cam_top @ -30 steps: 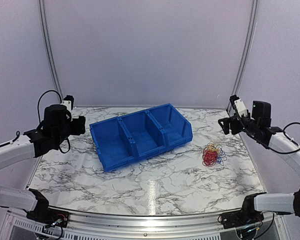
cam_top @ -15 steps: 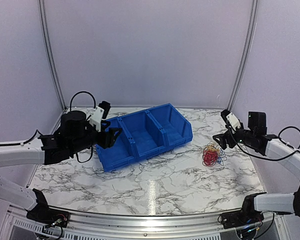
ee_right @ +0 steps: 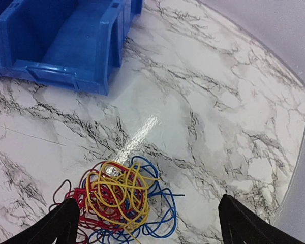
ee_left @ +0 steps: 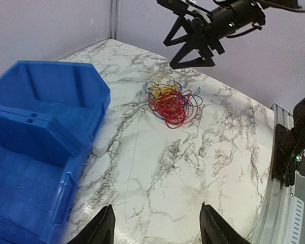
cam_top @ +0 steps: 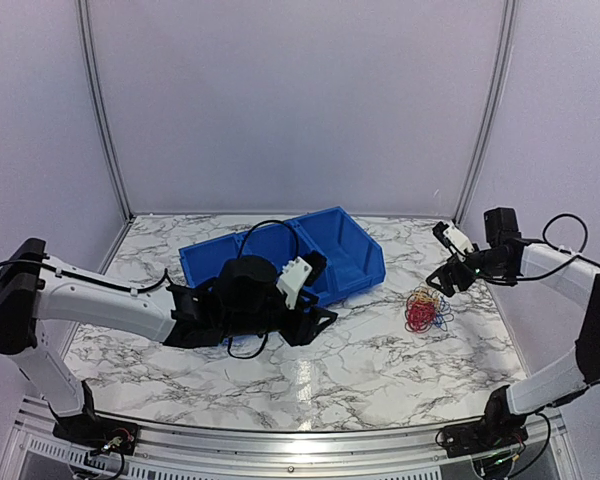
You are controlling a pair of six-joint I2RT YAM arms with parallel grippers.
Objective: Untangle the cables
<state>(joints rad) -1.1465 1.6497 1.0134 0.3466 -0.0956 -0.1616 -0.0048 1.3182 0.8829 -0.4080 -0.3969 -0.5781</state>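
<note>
The cables [cam_top: 426, 309] lie in one tangled heap of red, yellow and blue loops on the marble table, right of centre. They also show in the left wrist view [ee_left: 170, 100] and in the right wrist view [ee_right: 117, 206]. My right gripper [cam_top: 447, 280] is open and empty, hovering just above and to the right of the heap; its fingertips [ee_right: 66, 219] frame the tangle. My left gripper [cam_top: 318, 325] is open and empty over the table's middle, well left of the cables, in front of the blue bin. In the left wrist view its tips [ee_left: 105, 227] stand wide apart over bare marble.
A blue three-compartment bin [cam_top: 280, 270] stands at the back centre, empty as far as I see; it shows at the left of the left wrist view [ee_left: 35, 147] and at the top left of the right wrist view [ee_right: 56, 40]. The table's metal front rail [cam_top: 300, 440] runs along the near edge.
My left arm has swung from the far left across the front of the bin to the table's middle. My right gripper has come down and left toward the cable heap. The cables have not moved.
</note>
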